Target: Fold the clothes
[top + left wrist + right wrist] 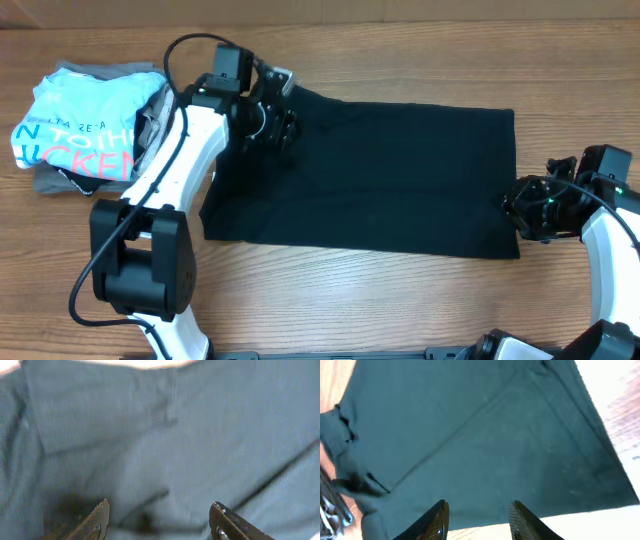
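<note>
A black garment lies spread flat across the wooden table, its long side running left to right. My left gripper hovers over its upper left corner, open and empty; its wrist view shows the cloth filling the frame between the fingertips. My right gripper is at the garment's right edge near the lower right corner, open and empty. In the right wrist view the fingers frame the cloth's edge.
A stack of folded clothes with a light blue printed shirt on top lies at the far left. Bare wooden table runs along the front.
</note>
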`<state>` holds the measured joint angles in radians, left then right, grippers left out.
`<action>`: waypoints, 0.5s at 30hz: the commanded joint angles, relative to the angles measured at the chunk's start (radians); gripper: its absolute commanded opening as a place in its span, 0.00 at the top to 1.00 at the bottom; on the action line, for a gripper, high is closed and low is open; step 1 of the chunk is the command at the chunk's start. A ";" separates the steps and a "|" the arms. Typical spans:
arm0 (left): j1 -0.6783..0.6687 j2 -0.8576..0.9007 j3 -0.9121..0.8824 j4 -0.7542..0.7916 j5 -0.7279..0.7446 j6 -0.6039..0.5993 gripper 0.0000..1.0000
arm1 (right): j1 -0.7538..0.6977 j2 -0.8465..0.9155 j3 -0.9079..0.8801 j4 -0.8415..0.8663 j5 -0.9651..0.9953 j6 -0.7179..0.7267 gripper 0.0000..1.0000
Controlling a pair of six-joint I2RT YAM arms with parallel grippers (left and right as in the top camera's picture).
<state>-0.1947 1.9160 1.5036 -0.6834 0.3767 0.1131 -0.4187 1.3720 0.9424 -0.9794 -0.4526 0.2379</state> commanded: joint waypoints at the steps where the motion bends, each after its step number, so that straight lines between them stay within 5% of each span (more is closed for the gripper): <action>1: -0.006 0.047 -0.002 0.101 0.059 -0.153 0.31 | 0.003 -0.019 0.026 0.012 -0.039 -0.029 0.57; 9: -0.044 0.217 -0.001 0.376 0.137 -0.230 0.28 | 0.003 -0.019 0.026 0.026 -0.039 -0.029 0.57; 15: -0.088 0.290 -0.001 0.458 0.059 -0.101 0.32 | 0.003 -0.019 0.026 0.008 -0.039 -0.029 0.56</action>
<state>-0.2569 2.1792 1.5036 -0.2340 0.4866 -0.0681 -0.4183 1.3716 0.9428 -0.9676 -0.4759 0.2192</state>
